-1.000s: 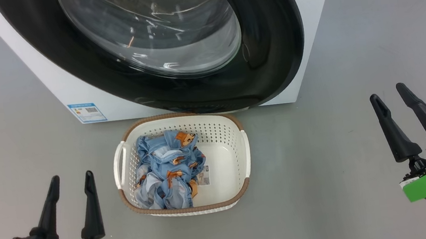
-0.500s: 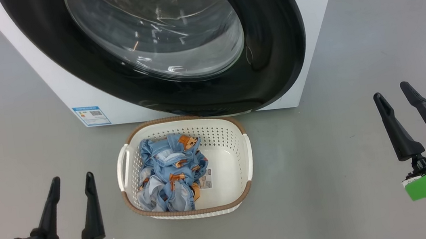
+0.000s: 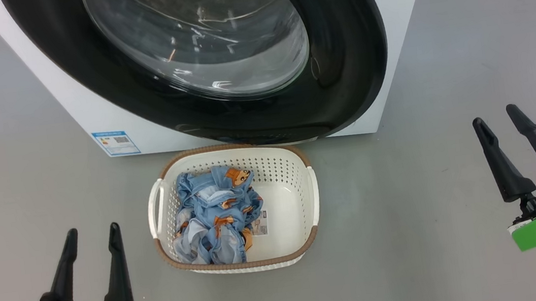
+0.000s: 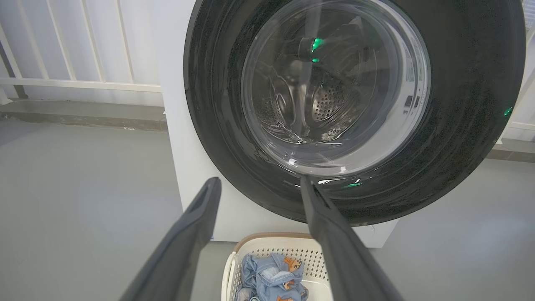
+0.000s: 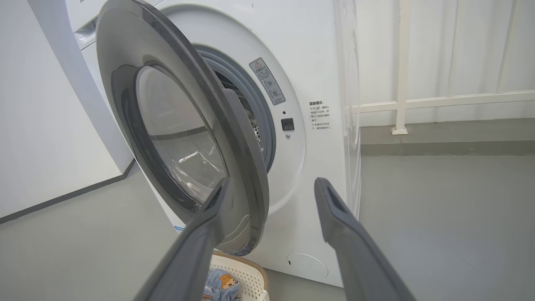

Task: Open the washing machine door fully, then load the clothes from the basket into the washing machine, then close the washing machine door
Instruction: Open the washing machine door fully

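Head view: door (image 3: 344, 59) above basket (image 3: 241, 265)

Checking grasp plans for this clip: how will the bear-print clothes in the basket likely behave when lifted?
The clothes lie crumpled in folds, so probably floppy, draping from any pinch. Tangled as one bundle, they may lift together. The light-looking basket might shift.

Colour reference
White washing machine (image 3: 89, 111); glossy black door rim (image 3: 344, 59); cream perforated basket (image 3: 275, 170), brown woven-look edge; light blue clothes (image 3: 215, 218), orange-brown bear print.
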You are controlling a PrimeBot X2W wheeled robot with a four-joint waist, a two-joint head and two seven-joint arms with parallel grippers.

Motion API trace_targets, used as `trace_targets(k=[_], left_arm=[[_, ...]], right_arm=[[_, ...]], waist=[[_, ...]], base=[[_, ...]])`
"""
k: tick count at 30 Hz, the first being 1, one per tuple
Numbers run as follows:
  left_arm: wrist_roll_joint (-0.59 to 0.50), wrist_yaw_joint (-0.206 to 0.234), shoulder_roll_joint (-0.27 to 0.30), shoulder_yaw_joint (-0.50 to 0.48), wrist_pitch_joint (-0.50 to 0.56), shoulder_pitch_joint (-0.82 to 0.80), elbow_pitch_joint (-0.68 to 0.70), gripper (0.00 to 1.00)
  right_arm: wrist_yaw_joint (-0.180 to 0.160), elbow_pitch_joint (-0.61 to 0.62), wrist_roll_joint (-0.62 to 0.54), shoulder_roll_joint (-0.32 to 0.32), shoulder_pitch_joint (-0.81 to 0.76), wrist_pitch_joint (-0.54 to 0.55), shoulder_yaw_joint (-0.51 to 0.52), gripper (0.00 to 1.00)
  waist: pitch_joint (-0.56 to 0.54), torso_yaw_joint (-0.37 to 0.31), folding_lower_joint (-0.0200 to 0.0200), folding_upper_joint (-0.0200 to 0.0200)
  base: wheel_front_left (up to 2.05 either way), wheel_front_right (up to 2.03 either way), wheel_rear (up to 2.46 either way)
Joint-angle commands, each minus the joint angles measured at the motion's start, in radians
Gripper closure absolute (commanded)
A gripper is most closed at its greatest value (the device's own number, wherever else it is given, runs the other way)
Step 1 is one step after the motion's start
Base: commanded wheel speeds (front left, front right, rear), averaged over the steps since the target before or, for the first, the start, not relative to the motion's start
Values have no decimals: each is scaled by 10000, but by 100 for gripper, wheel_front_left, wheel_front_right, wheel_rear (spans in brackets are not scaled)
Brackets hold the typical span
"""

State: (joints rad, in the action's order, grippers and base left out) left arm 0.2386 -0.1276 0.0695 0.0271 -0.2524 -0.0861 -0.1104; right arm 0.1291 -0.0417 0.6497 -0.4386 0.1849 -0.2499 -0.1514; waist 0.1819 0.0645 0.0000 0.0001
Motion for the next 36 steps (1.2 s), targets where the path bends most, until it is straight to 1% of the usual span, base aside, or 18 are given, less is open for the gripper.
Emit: trace_targets(k=[1,3,4,5,6,7,8,9,13,17,21,25,36], left_arm=[[-54,-31,242,-340,-94,-164,222,0],[-52,-31,236,-342,-94,-187,224,0],[-51,-31,232,-345,-94,-197,224,0],[-49,-31,228,-347,-94,-207,222,0],[-46,-31,223,-349,-94,-218,219,0],[-43,-31,218,-349,-94,-231,218,0],[-41,-31,214,-348,-94,-244,218,0],[-41,-31,211,-347,-94,-258,219,0],[-39,-31,206,-332,-94,-312,221,0],[-32,-31,203,-329,-94,-344,240,0],[-17,-31,199,-353,-94,-374,262,0],[-11,-31,193,-331,-94,-443,286,0],[-16,-31,220,-253,-94,-684,370,0]], right_arm=[[16,164,-41,-264,180,-118,-160,0],[16,71,4,-314,328,-118,-168,0],[16,25,41,-339,411,-118,-174,4],[16,-16,88,-365,507,-118,-178,25],[16,-56,148,-391,606,-118,-181,52],[16,-113,214,-429,710,-118,-193,62],[16,-179,280,-475,823,-118,-216,82],[16,-248,352,-520,944,-118,-245,100],[16,-590,685,-715,1487,-80,-408,100],[16,-808,1193,-750,1947,92,-399,100],[16,-1150,2290,-700,2665,508,-286,100],[16,-1621,3391,-664,3367,1328,-270,100],[16,-2792,5986,-955,5536,3378,-559,100]], waist=[[29,15,0,-1],[56,31,0,-1],[69,39,0,-1],[82,47,0,-1],[97,56,0,-1],[114,66,0,-1],[132,75,0,-1],[151,86,0,-1],[224,150,0,-1],[310,203,0,-1],[442,246,0,-1],[586,296,0,-1],[1062,527,0,-1]], base=[[0,0,0],[0,0,0],[0,0,0],[0,0,0],[0,0,0],[0,0,0],[0,0,0],[0,0,0],[0,0,0],[0,0,0],[0,0,0],[0,0,0],[0,0,0]])
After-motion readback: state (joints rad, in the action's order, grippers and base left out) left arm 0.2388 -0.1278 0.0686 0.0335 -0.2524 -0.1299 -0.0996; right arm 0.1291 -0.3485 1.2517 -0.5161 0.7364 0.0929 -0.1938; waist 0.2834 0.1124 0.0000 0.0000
